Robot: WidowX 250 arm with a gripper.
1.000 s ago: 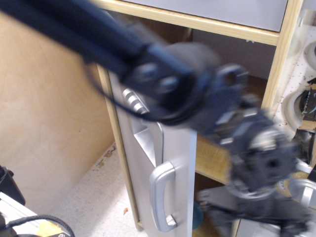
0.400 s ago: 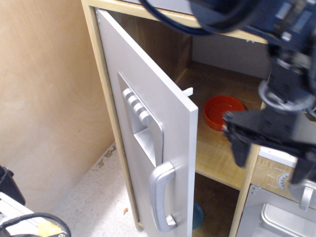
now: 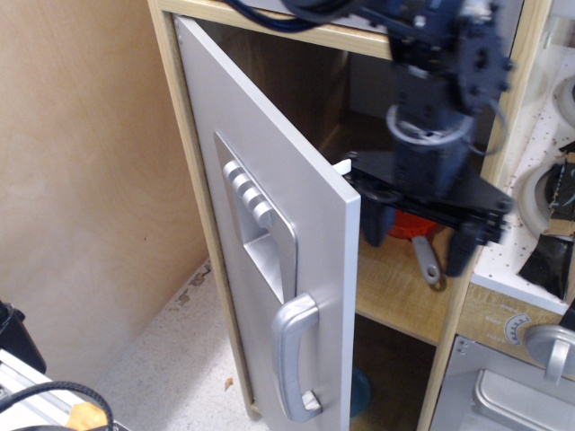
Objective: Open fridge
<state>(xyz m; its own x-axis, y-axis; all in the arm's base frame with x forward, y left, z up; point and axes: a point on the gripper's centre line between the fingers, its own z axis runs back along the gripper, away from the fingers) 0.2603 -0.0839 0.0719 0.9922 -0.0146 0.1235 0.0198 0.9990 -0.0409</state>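
The fridge has a light-wood frame (image 3: 171, 108), and its silver-grey door (image 3: 269, 206) stands swung open toward me. The door shows its recessed panel with round buttons (image 3: 252, 202) and a curved silver handle (image 3: 292, 359). My gripper (image 3: 418, 238) hangs in front of the open compartment, to the right of the door's free edge and not touching it. Its dark fingers (image 3: 377, 224) point down, spread apart and empty. An orange frying pan (image 3: 406, 226) on the wooden shelf (image 3: 395, 278) is mostly hidden behind the gripper.
A plywood wall (image 3: 81, 180) stands to the left of the fridge. A small silver oven door (image 3: 503, 395) with a knob (image 3: 548, 346) sits at the lower right, below a white perforated panel (image 3: 530, 144). A blue object (image 3: 359, 391) lies in the lower compartment. Black gear (image 3: 36, 404) is at the bottom left.
The arm moved from in front of the door to the right, then up and left before the open compartment, covering the orange frying pan. The door stays open.
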